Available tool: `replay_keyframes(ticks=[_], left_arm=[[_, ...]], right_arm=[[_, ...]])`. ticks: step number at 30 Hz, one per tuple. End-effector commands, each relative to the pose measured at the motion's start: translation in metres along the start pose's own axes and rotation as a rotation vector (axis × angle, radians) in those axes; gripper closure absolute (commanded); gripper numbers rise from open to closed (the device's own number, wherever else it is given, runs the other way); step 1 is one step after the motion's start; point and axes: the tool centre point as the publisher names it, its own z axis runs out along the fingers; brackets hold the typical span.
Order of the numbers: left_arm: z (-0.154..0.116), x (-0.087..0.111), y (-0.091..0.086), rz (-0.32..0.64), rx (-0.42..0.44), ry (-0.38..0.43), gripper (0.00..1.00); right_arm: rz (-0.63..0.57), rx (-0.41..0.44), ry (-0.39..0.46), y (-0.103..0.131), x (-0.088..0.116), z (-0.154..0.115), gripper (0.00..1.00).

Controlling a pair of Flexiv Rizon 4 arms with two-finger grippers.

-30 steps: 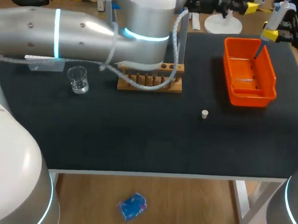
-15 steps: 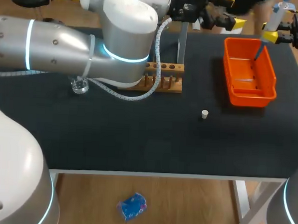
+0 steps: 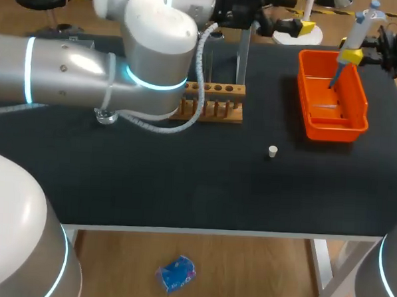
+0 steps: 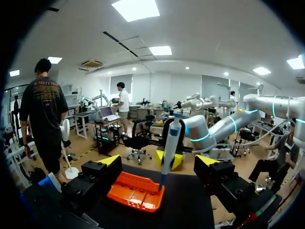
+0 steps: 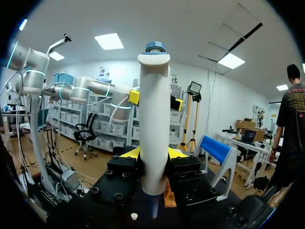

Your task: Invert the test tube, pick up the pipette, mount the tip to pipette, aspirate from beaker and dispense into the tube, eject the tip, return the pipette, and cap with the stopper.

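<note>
A clear test tube (image 3: 243,58) stands upright near the middle of the wooden rack (image 3: 217,104). My left gripper (image 3: 295,12) hangs open beyond the table's back edge, above and behind the tube, holding nothing. In the left wrist view the left gripper (image 4: 159,161) faces the pipette (image 4: 169,145). My right gripper (image 3: 355,55) is shut on the white and blue pipette (image 3: 354,37), whose tip points down into the orange bin (image 3: 357,103). The pipette (image 5: 153,138) fills the right gripper (image 5: 153,153). The small white stopper (image 3: 272,151) lies on the mat. My left arm mostly hides the glass beaker (image 3: 107,116).
The black mat (image 3: 203,182) covers the table. My left arm sweeps in across the back left, over the rack's left end. The orange bin (image 4: 136,193) sits at the back right near the table's edge.
My left gripper has opened and pulled back from the rack, leaving the test tube standing there. The right gripper has tilted and shifted the pipette slightly left over the bin.
</note>
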Motion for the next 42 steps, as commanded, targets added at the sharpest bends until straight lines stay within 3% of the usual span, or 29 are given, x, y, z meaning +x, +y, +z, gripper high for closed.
replay_keyframes(ticks=[1,14,26,28,42], left_arm=[[-0.052,0.012,0.017,0.011,0.087,-0.006,0.0],[-0.125,0.028,0.05,0.053,0.156,-0.03,0.0],[-0.179,0.033,0.087,0.07,0.224,-0.087,0.0],[-0.184,0.032,0.091,0.06,0.243,-0.125,0.0],[-0.184,0.032,0.091,0.06,0.243,-0.125,0.0]], right_arm=[[0.003,-0.037,0.023,-0.007,0.008,0.021,1.0],[0.077,-0.041,0.185,-0.017,0.062,0.103,1.0],[0.14,-0.015,0.22,-0.041,0.094,0.154,1.0],[0.146,0.021,0.242,-0.043,0.098,0.165,1.0],[0.147,0.034,0.246,-0.044,0.098,0.169,1.0]])
